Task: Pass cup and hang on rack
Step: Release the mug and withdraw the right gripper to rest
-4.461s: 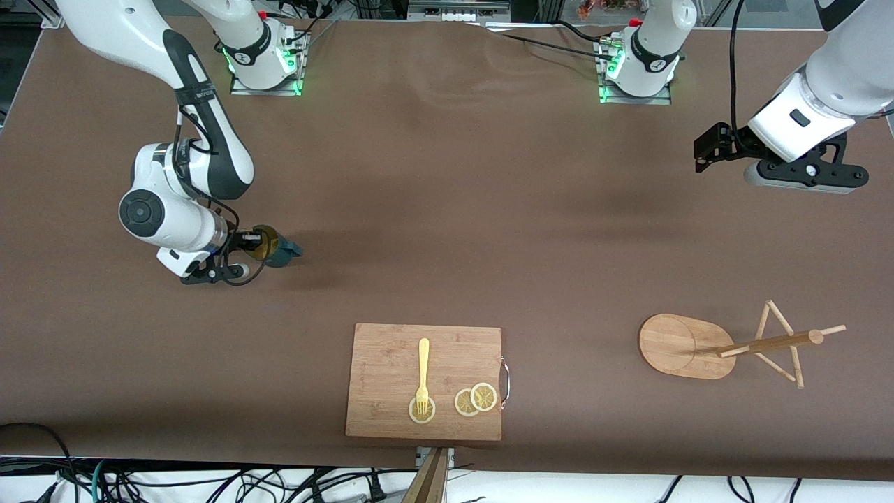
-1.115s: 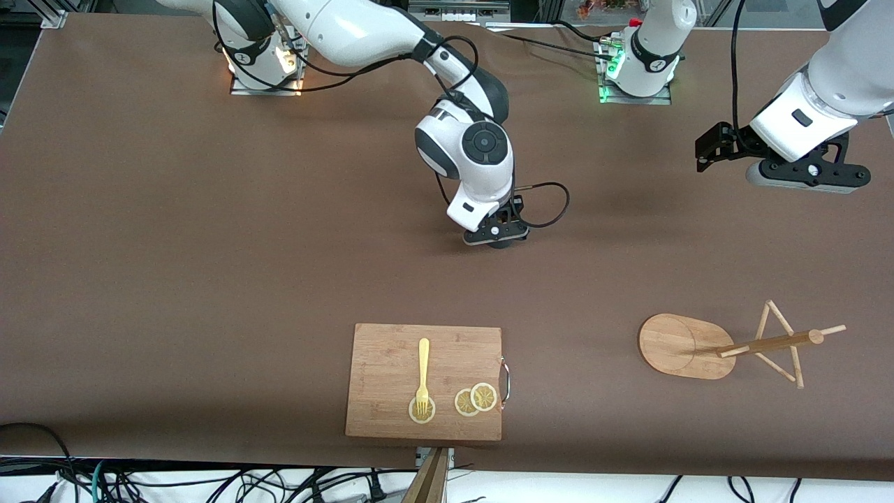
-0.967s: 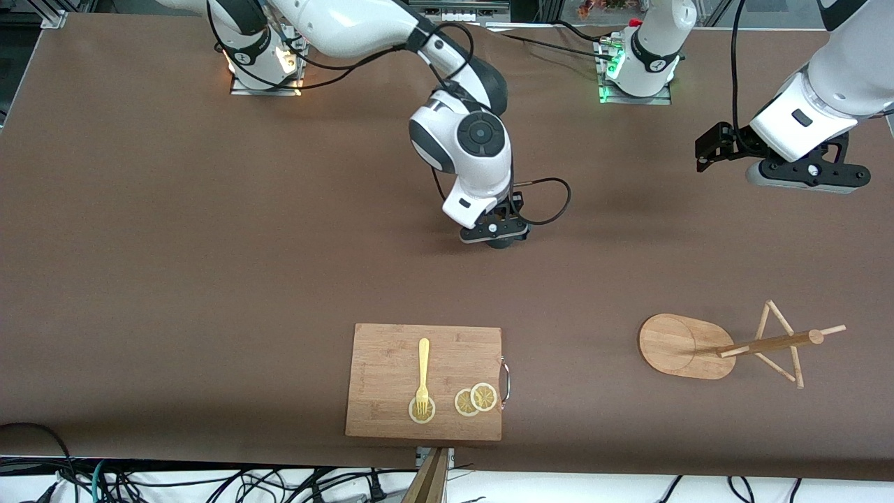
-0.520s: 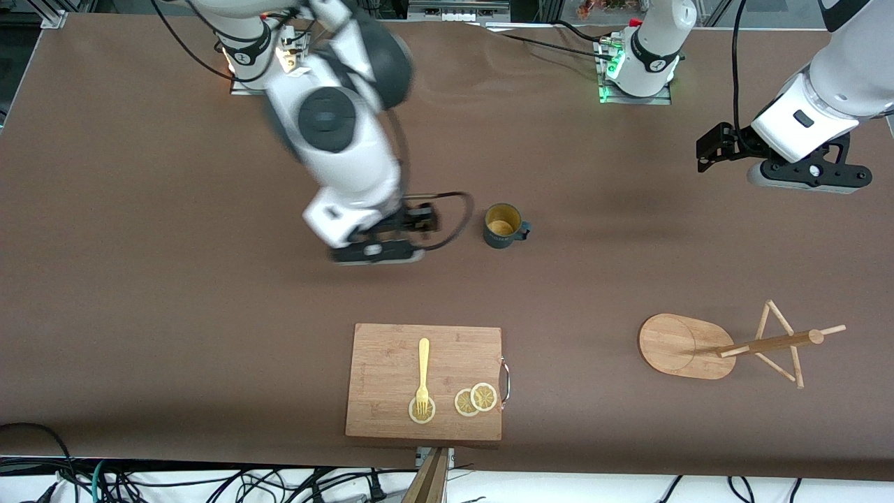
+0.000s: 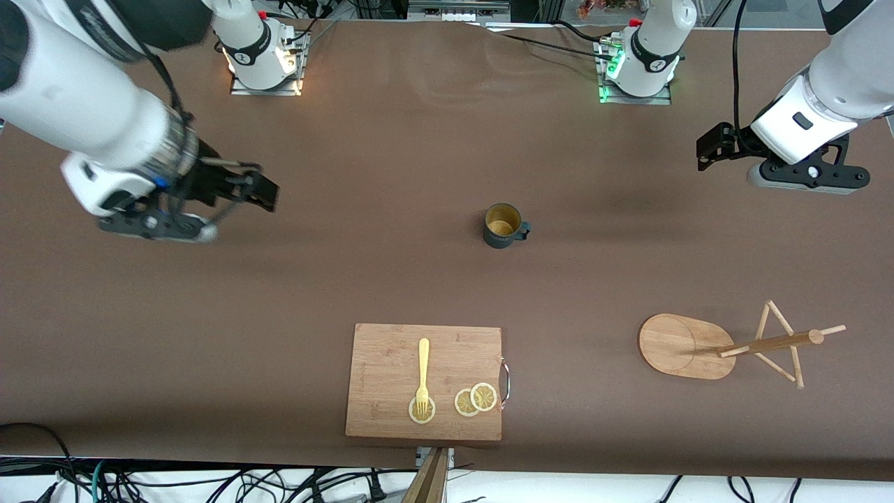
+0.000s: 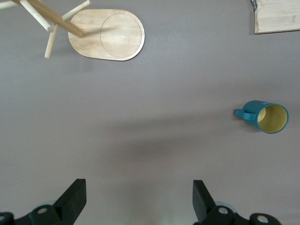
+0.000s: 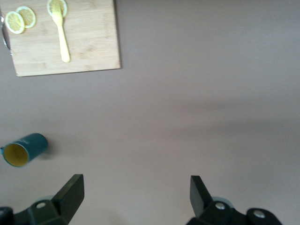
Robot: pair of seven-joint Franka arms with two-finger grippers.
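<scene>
Teal cup (image 5: 504, 226) upright mid-desk, set down by right pincer, well apart from rack (image 5: 726, 344). Right pincer (image 7: 136, 199) spread, empty, over its own desk end. Left pincer (image 6: 139, 202) spread, empty, waiting.

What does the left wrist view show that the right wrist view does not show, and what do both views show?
Only the left wrist view shows the light bamboo mug rack, with its oval base and thin pegs, and only a corner of the rectangular wooden cutting board. Only the right wrist view shows the yellow plastic fork and the lemon slices on that board. Both views show the small dark teal cup standing upright on the brown table, and each shows its own open gripper, left and right, empty.
</scene>
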